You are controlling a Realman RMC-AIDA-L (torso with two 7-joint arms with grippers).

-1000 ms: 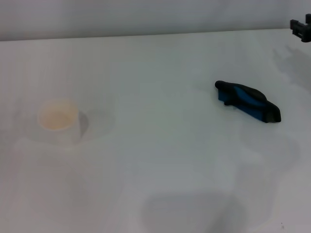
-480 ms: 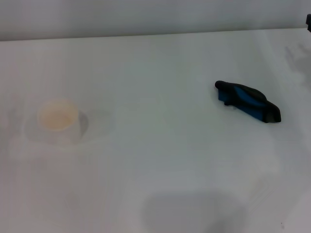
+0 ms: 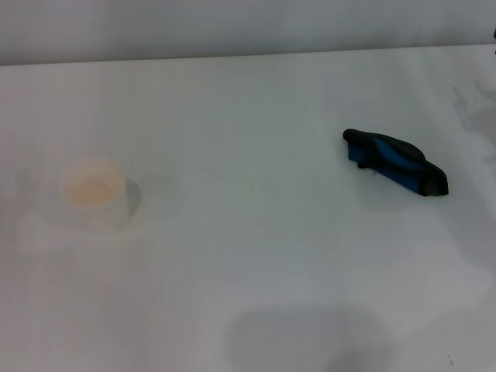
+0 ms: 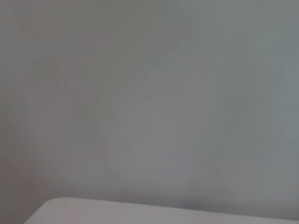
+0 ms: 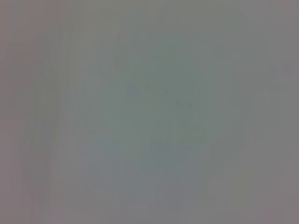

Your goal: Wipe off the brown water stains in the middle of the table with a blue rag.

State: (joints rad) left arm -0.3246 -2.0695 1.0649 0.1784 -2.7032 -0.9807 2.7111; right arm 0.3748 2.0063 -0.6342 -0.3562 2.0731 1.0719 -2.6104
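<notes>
The blue rag point(image 3: 395, 163) was seen lying on the table point(image 3: 256, 108) at about 3 o'clock from the tabletop's middle, well out toward the right side. It was bunched into a long, low heap, its length running from roughly 10 o'clock to 4 o'clock. Bright blue cloth was shown along the centre of the heap, and dark grey-black edging was shown at both ends and along the upper ridge. Nothing was seen touching it, and bare white surface lay around it on every side.

The brown water stains could not be made out: the middle of the table was shown only as plain, pale surface.

A white paper cup point(image 3: 93, 194) was seen upright at about 9 o'clock from the middle, well apart from the rag, with a beige inside visible through its open mouth. A soft grey shadow point(image 3: 310, 341) was cast on the tabletop at about 6 o'clock, near the front edge. The far edge of the table was met at 12 o'clock by a grey wall point(image 3: 232, 27).

Neither the left gripper nor the right gripper was shown in the head view. Only a plain grey field with a pale, rounded corner of something white was given by the left wrist view, and only a uniform grey field by the right wrist view, so it could not be told whether either gripper's fingers were spread or pressed together.
</notes>
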